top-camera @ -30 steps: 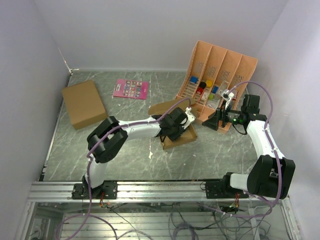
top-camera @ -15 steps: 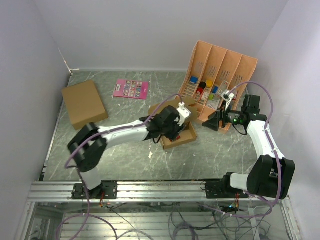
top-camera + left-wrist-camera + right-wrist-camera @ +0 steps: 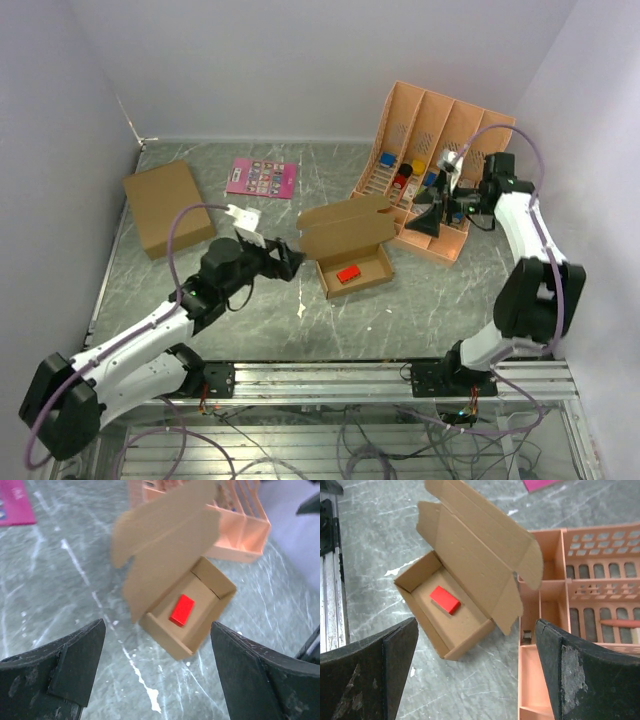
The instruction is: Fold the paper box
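The paper box (image 3: 368, 281) stands mid-table as a small brown carton, its lid (image 3: 345, 228) raised and tilted back with the tab flaps spread. A red block (image 3: 348, 273) lies on its floor. My left gripper (image 3: 289, 262) hovers just left of the box, open and empty. In the left wrist view the box (image 3: 197, 625) and the block (image 3: 181, 610) sit ahead of the left gripper (image 3: 157, 624). My right gripper (image 3: 432, 208) hangs open to the right, over the organiser's front. From the right gripper (image 3: 476, 621), the box (image 3: 470, 617) and the block (image 3: 445, 599) lie below.
A peach slotted organiser (image 3: 440, 150) with small coloured items stands at the back right, close to the box lid. A larger flat cardboard box (image 3: 167, 207) lies back left, and a pink card (image 3: 262, 177) lies beside it. An aluminium rail (image 3: 300, 380) runs along the near edge.
My left arm has pulled back from over the box to its left and its gripper has opened. The red block now shows inside. My right gripper has lifted away and opened wider.
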